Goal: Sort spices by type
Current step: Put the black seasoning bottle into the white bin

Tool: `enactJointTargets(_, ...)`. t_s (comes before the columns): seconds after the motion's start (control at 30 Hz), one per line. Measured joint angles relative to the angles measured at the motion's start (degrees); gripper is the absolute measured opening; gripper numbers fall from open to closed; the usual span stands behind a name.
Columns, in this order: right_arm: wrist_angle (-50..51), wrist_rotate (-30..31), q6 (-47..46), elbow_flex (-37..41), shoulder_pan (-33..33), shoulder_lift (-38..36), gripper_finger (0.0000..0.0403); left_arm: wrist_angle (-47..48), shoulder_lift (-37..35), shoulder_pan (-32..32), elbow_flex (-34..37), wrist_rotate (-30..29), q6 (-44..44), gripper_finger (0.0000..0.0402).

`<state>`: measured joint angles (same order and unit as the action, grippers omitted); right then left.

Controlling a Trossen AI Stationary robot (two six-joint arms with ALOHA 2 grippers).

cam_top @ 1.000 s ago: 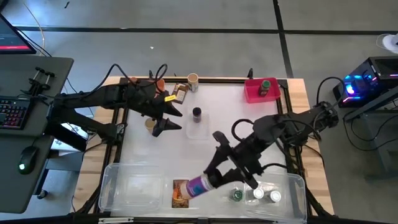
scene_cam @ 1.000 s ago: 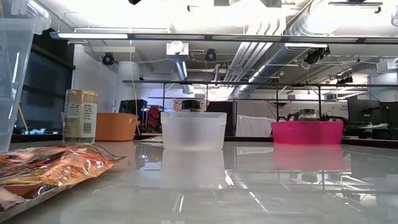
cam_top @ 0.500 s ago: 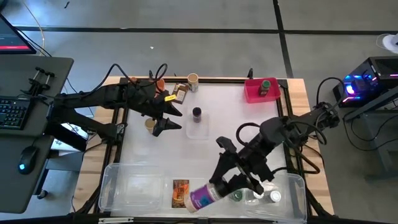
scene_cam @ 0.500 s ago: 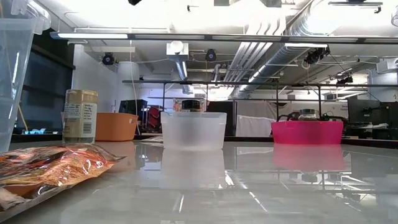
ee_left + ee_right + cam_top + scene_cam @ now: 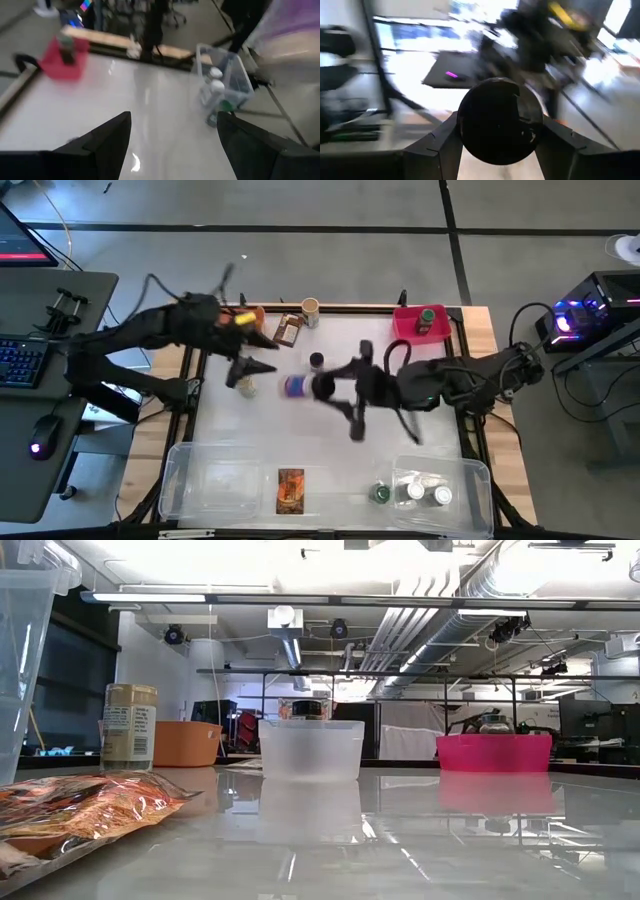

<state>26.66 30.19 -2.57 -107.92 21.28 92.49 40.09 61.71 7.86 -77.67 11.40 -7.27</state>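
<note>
Purple-labelled round spice jar with dark cap (image 5: 297,387) carried, since 1 s ago, from front edge beside flat orange-brown spice packet (image 5: 290,489) up to table centre, gripped sideways between closed fingers of right gripper (image 5: 318,387). Judged: transfer toward rear jar group under way, jar not yet released. Left gripper (image 5: 243,370) raised slightly at rear left, fingers spread, nothing held. No label writing legible; tan-capped jar's print in low view (image 5: 130,726) unreadable.

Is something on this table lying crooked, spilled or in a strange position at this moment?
Nothing is spilled. One jar is off the table: the right gripper holds it sideways in the air near the middle, its dark cap toward the wrist camera. The left gripper is open beside it. A packet lies flat on the table between the clear tubs.
</note>
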Motion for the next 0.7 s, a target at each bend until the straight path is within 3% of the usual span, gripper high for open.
enactJointTargets(0.1, 7.5, 3.6, -10.9, 0.0, -4.0, 0.0, 0.0196, -0.1, -4.0, 2.7, 0.0, 0.0, 1.9, 0.0282)
enactJointTargets(0.2, 12.2, 2.4, -21.7, 0.0, -9.0, 1.0, 0.0196, -0.1, -7.3, 5.2, 0.0, 0.0, 3.6, 0.0282)
enactJointTargets(0.37, 23.5, -10.2, -33.5, 0.0, -17.1, 4.9, 0.0196, 3.1, -10.8, 7.7, 0.0, 0.0, 6.3, 0.0282)
enactJointTargets(0.53, 33.5, -15.9, -37.5, 0.0, -22.3, 10.7, 0.0196, 8.9, -12.2, 8.8, 0.0, 0.0, 8.9, 0.0282)
enactJointTargets(0.7, 31.5, -18.4, -36.1, 0.0, -23.9, 15.4, 0.0196, 11.2, -12.2, 9.2, 0.0, 0.0, 10.5, 0.0282)
